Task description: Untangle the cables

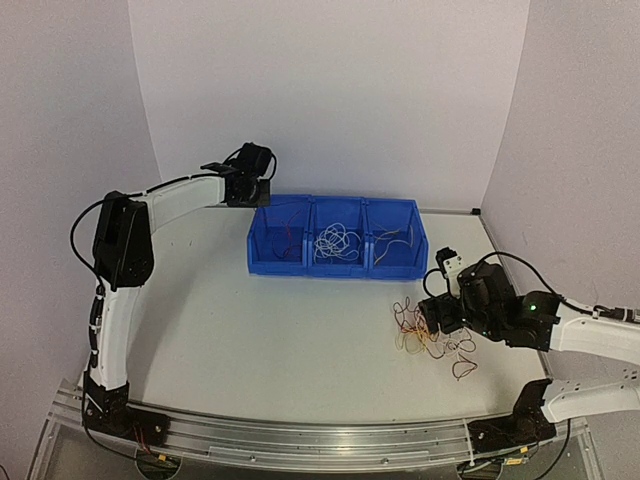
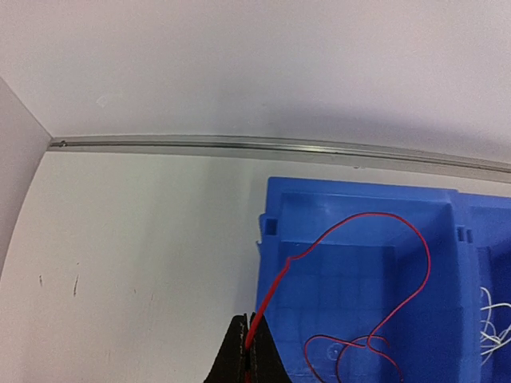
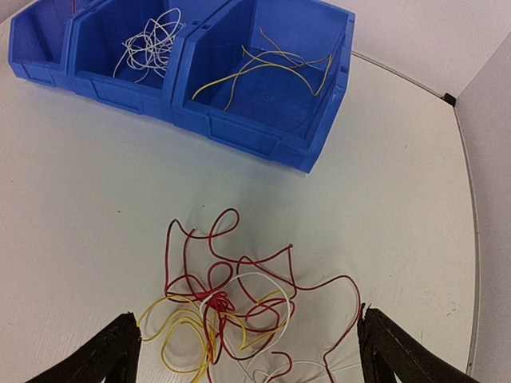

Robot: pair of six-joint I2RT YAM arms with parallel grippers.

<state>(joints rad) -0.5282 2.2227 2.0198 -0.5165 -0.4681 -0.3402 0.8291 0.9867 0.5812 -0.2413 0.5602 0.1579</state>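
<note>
A loose tangle of red, yellow and white cables (image 3: 231,307) lies on the table at the right (image 1: 430,335). My right gripper (image 3: 247,351) is open, its fingers spread wide on either side of the tangle, well above it. My left gripper (image 2: 249,351) is shut on a red cable (image 2: 351,239) that loops into the left compartment of the blue bin (image 2: 279,239). In the top view the left gripper (image 1: 250,185) hangs over the bin's left end (image 1: 262,262). White cables (image 3: 148,44) lie in the middle compartment, yellow ones (image 3: 263,68) in the right.
The blue three-compartment bin (image 3: 239,136) stands at the back middle of the white table. A metal strip (image 2: 239,145) runs along the table's far edge below the back wall. Side walls close in the left and right.
</note>
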